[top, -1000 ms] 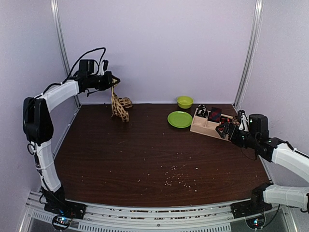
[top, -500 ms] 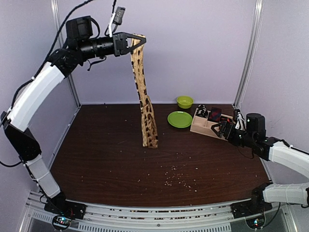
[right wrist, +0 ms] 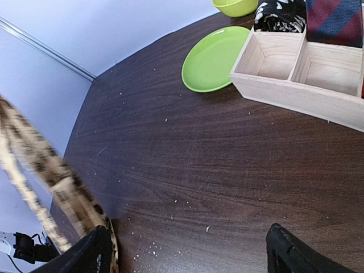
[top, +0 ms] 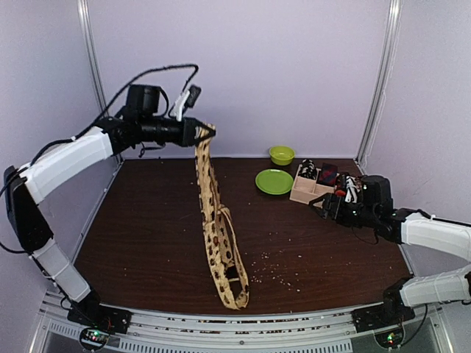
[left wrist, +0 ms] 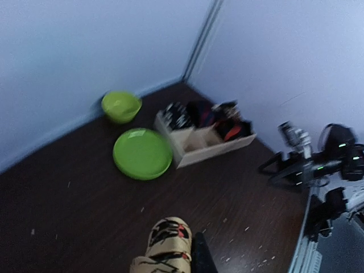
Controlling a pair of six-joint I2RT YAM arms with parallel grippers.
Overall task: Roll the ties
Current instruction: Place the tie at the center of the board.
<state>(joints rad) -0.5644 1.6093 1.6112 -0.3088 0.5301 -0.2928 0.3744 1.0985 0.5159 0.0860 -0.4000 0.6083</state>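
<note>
My left fingers (top: 204,133) are clamped together on the top end of the tan tie (top: 212,220), held high above the table (top: 147,235) towards its far left. The tie hangs from there in a long slant to the near edge, where its lower end lies on the wood close to the middle. Part way down, a narrow strand bows out to the right and rejoins the wide band near the bottom. My left wrist camera shows only a short spotted piece of it at the foot of the frame, just beside a dark finger.

My right fingers (top: 329,207) are spread wide apart and sit low over the table on the right, near the front of the tray (top: 309,193) but not touching it. They point towards the hanging tie, which is well apart from them.

The other ties (right wrist: 280,15) sit rolled in the far compartments of the tray: a black-and-white one, then a red striped one to its right. A plate (top: 274,182) lies just left of the tray, with a bowl (top: 281,154) behind it by the wall. Crumbs (top: 268,272) are scattered over the near half of the table.
</note>
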